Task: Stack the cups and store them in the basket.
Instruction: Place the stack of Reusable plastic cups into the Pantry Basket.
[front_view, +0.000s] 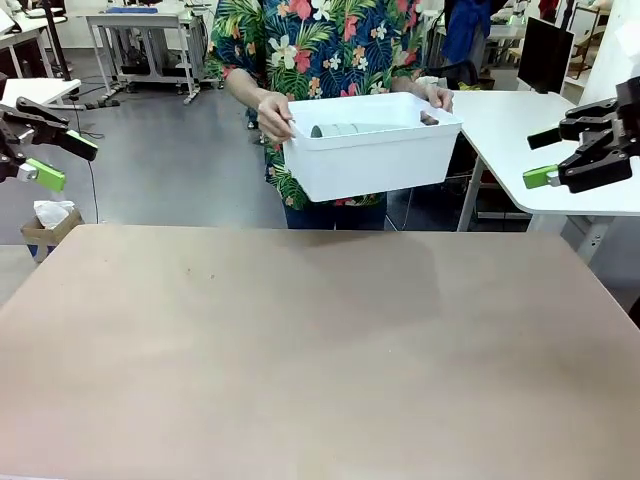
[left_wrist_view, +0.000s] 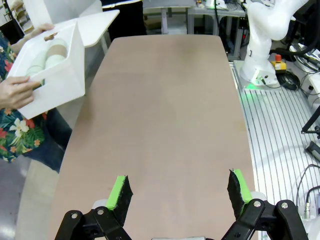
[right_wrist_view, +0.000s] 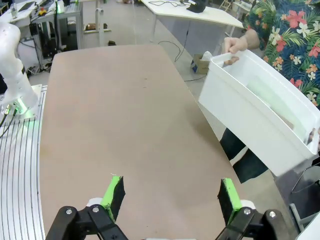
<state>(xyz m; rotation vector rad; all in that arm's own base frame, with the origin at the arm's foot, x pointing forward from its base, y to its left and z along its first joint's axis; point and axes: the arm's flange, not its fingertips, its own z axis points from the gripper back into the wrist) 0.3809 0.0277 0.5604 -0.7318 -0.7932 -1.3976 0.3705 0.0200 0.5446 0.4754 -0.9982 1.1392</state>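
Item: basket (front_view: 372, 160), white plastic, held off the table (front_view: 320, 340) by a person at the far side, one hand (front_view: 273, 116) at each end; it hangs in the air beyond the far edge, tipped a little toward the robot. Contents: a stack of cups (front_view: 348, 129) lying on its side in the bottom, pale mint green, with the person's fingers showing through the handle slot in the basket's right wall; how many cups are in the stack I cannot count from here. The left wrist view shows the same basket (left_wrist_view: 52, 80) with the pale cups (left_wrist_view: 47, 56) inside and a hand (left_wrist_view: 17, 92) at its handle slot; the right wrist view shows the basket (right_wrist_view: 255, 112) from its other end, a hand (right_wrist_view: 235, 46) gripping the rim. Left gripper (front_view: 45, 152): raised at the left margin, well apart from the basket, jaws spread wide, nothing between them; the wrist camera confirms the fingers (left_wrist_view: 120, 192) parted over bare tabletop. Right gripper (front_view: 565, 155): raised at the right margin, likewise spread and empty, fingers (right_wrist_view: 230, 197) parted over the table. Step in hand, by my reading: stacking and storing look finished, and the person is carrying the filled basket away. Next move, as a judgement: none needed from the arms beyond keeping clear.
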